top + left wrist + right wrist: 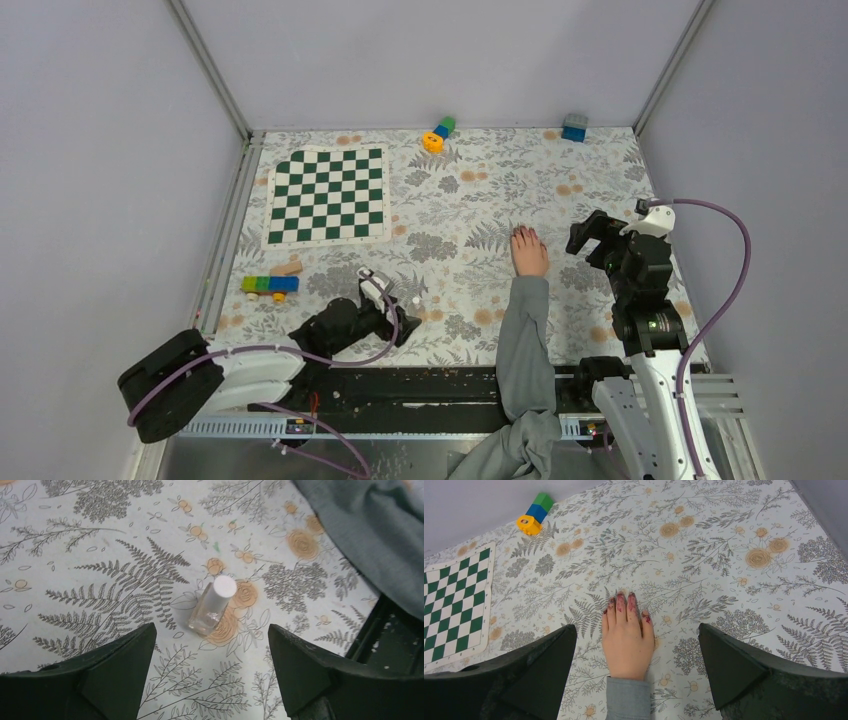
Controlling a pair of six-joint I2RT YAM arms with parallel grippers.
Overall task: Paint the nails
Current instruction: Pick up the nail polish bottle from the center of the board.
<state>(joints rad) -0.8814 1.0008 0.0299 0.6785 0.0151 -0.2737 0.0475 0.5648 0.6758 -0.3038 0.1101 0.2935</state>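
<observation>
So the nails (624,602) already look smeared dark red; our left gripper (211,632) and right gripper (636,629) sit wide, empty, bottle (212,605) capped.

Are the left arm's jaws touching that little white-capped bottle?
Apart. The left wrist view shows the bottle standing just ahead of the open jaws, with patterned cloth showing between it and each one.

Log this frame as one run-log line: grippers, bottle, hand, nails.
left gripper: open, facing capped polish bottle, apart | right gripper: open, facing hand, apart | hand: flat on table | nails: dark red
</observation>
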